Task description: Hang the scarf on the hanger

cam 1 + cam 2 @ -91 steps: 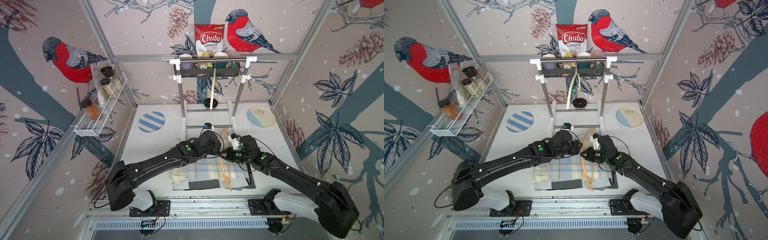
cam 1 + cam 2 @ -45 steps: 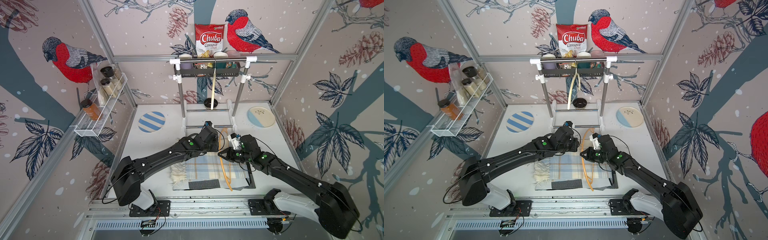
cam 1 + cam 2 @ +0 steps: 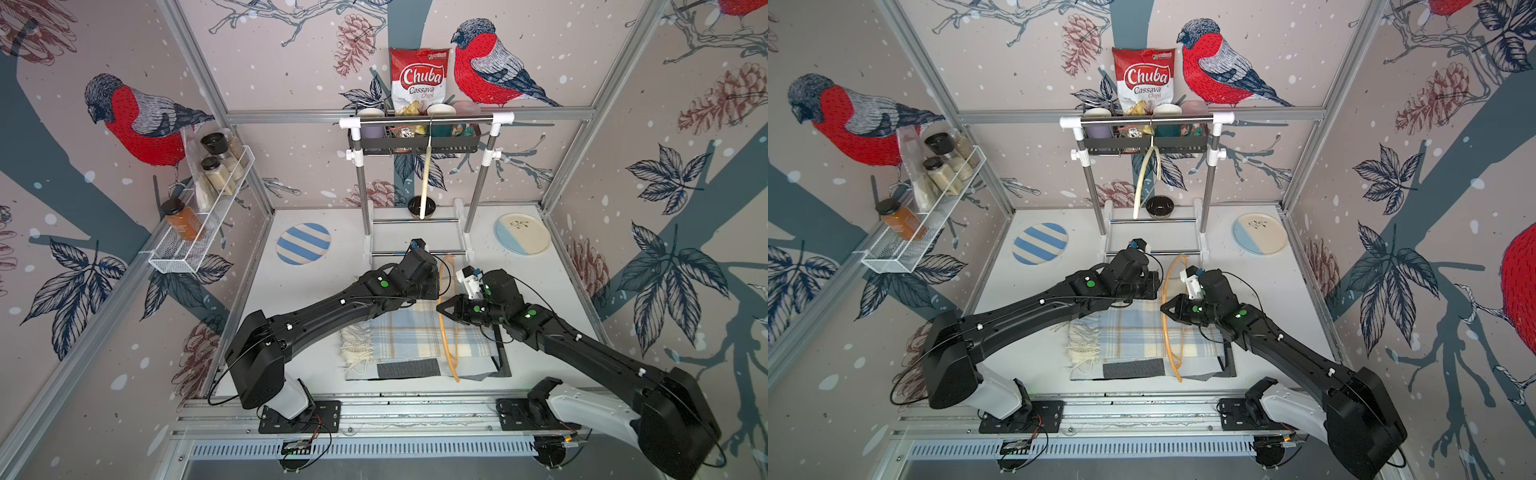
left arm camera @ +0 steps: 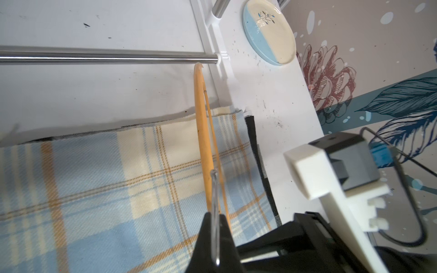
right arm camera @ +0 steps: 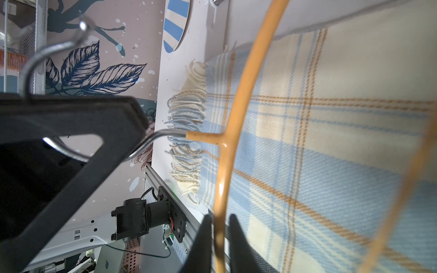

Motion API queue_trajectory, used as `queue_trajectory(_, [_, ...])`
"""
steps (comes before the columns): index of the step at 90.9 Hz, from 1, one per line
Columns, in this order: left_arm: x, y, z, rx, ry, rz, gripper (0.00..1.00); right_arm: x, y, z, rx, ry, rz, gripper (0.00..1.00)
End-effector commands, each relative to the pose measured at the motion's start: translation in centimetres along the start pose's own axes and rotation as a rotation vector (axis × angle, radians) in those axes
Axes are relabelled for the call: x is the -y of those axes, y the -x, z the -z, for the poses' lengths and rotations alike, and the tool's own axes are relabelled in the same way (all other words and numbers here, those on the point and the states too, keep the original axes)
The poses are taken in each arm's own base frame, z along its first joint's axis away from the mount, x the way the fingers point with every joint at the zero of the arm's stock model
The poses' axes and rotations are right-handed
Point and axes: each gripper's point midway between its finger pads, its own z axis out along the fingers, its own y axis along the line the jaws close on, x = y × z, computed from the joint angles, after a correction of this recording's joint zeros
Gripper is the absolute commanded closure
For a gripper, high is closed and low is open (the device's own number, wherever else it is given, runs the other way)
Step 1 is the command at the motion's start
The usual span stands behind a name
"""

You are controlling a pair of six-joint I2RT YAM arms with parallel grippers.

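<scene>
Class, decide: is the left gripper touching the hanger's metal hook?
Touching. The left wrist view shows the left gripper shut on the metal hook, the wire pinched between its jaws.

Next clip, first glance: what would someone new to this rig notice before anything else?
Front and centre, an orange hanger is held over a pale blue plaid scarf. The left gripper is shut on its metal hook, and the right gripper has its jaws standing apart around the hanger's arm. Red-breasted bird murals cover the walls, and a red Chuba chip bag tops the rack at the back.
</scene>
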Motion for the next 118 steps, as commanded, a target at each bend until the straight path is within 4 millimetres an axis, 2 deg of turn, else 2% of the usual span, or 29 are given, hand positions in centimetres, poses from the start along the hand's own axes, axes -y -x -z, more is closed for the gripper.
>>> queue_trajectory(1, [-2.8, -0.4, 1.0, 0.02, 0.113, 0.013, 1.0, 3.3, 2.0, 2.3, 0.091, -0.154, -0.02, 0.12])
queue_trajectory(4, [-3.4, -0.7, 1.0, 0.024, 0.127, 0.024, 1.0, 5.2, 2.8, 3.5, 0.13, -0.224, -0.062, 0.07])
queue_trajectory(9, [-3.8, -1.1, 1.2, 0.035, 0.12, 0.05, 1.0, 8.4, 3.8, 5.6, 0.188, -0.324, -0.141, 0.06])
queue_trajectory(18, [-4.1, -2.2, 0.5, 0.04, 0.096, 0.084, 1.0, 13.6, 3.9, 8.8, 0.241, -0.513, -0.263, 0.07])
queue_trajectory(25, [-4.3, -2.6, 0.1, 0.055, 0.088, 0.094, 1.0, 15.8, 3.2, 9.6, 0.222, -0.607, -0.288, 0.12])
queue_trajectory(31, [-4.8, -2.7, 0.0, 0.067, 0.108, 0.095, 1.0, 16.8, 2.4, 9.4, 0.181, -0.652, -0.295, 0.15])
queue_trajectory(50, [-5.7, -3.2, 0.4, 0.079, 0.141, 0.091, 1.0, 17.8, 0.5, 6.6, 0.046, -0.677, -0.293, 0.3])
queue_trajectory(65, [-6.1, -3.5, 0.7, 0.075, 0.163, 0.074, 1.0, 16.9, -0.2, 4.6, -0.013, -0.677, -0.217, 0.36])
queue_trajectory(73, [-6.2, -3.5, 0.8, 0.075, 0.168, 0.067, 1.0, 16.3, -0.1, 4.4, -0.018, -0.696, -0.179, 0.39])
queue_trajectory(89, [-6.1, -3.5, 0.8, 0.068, 0.172, 0.057, 1.0, 17.2, -0.9, 3.4, -0.07, -0.733, -0.185, 0.45])
queue_trajectory(102, [-6.1, -3.7, 0.7, 0.058, 0.172, 0.048, 1.0, 17.7, -0.7, 3.8, -0.061, -0.773, -0.181, 0.37])
queue_trajectory(110, [-6.0, -3.7, 0.6, 0.054, 0.169, 0.043, 1.0, 17.6, -0.5, 3.9, -0.055, -0.779, -0.174, 0.36])
queue_trajectory(118, [-6.0, -3.8, 0.4, 0.047, 0.171, 0.038, 1.0, 17.7, -0.9, 3.5, -0.085, -0.774, -0.172, 0.43])
